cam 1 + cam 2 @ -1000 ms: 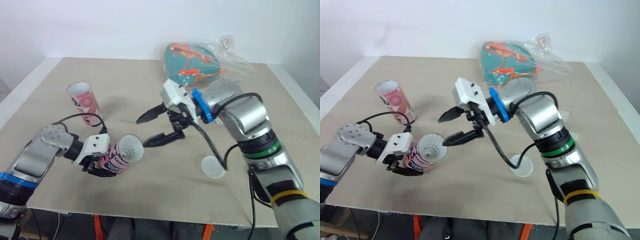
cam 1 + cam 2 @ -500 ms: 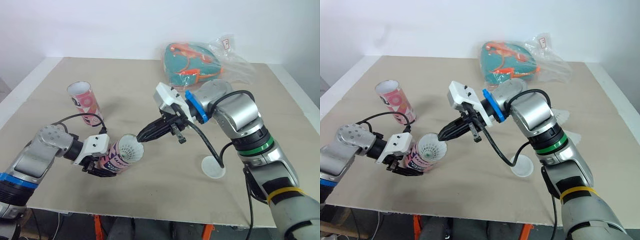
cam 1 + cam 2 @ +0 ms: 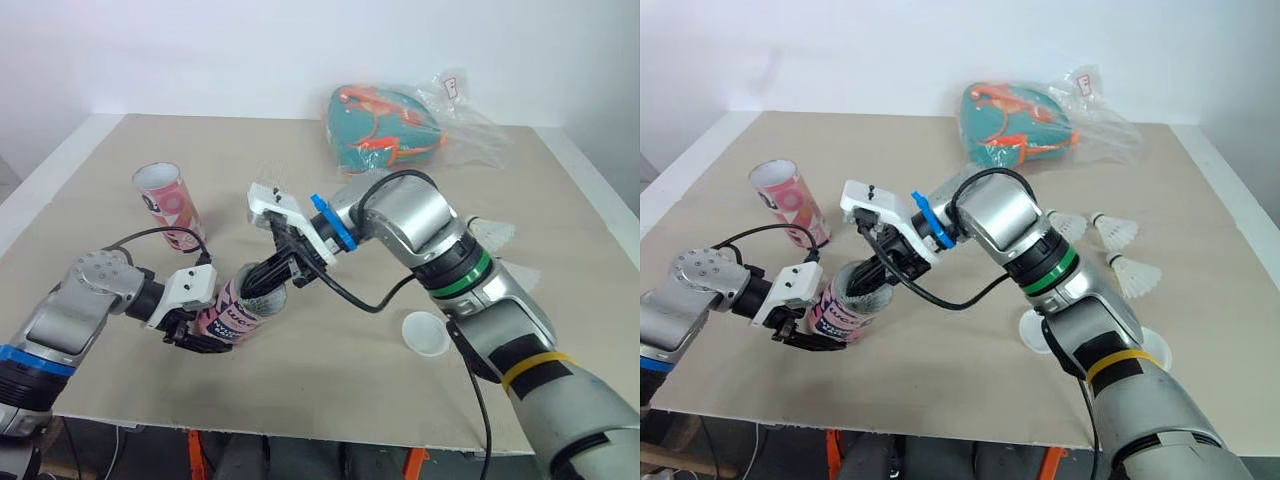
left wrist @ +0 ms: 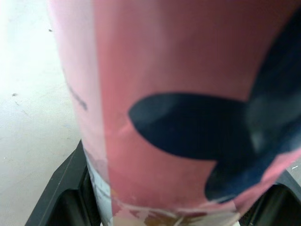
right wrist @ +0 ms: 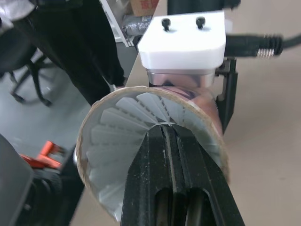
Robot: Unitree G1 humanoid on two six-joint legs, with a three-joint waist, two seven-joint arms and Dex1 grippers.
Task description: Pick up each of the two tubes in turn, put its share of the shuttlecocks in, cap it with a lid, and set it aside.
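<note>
My left gripper point(image 3: 203, 328) is shut on a pink tube point(image 3: 237, 312), which it holds tilted just above the table with its mouth toward the right arm. My right gripper point(image 3: 264, 286) is shut, and its fingertips reach into the tube's mouth. In the right wrist view the black fingers point(image 5: 162, 160) press together against the white feather skirt of a shuttlecock point(image 5: 117, 136) inside the tube. A second pink tube point(image 3: 168, 205) stands upright at the left. A white lid point(image 3: 425, 333) lies by the right forearm. Three loose shuttlecocks point(image 3: 1115, 231) lie at the right.
A teal bag point(image 3: 385, 122) and a clear plastic bag point(image 3: 465, 120) lie at the back of the table. The table's front edge point(image 3: 300, 420) runs close below the held tube. Another white lid point(image 3: 1152, 350) shows behind the right elbow.
My right gripper was open a second ago, then shut and moved left into the tube's mouth. The shuttlecock now sits deeper in the tube. The left arm held still.
</note>
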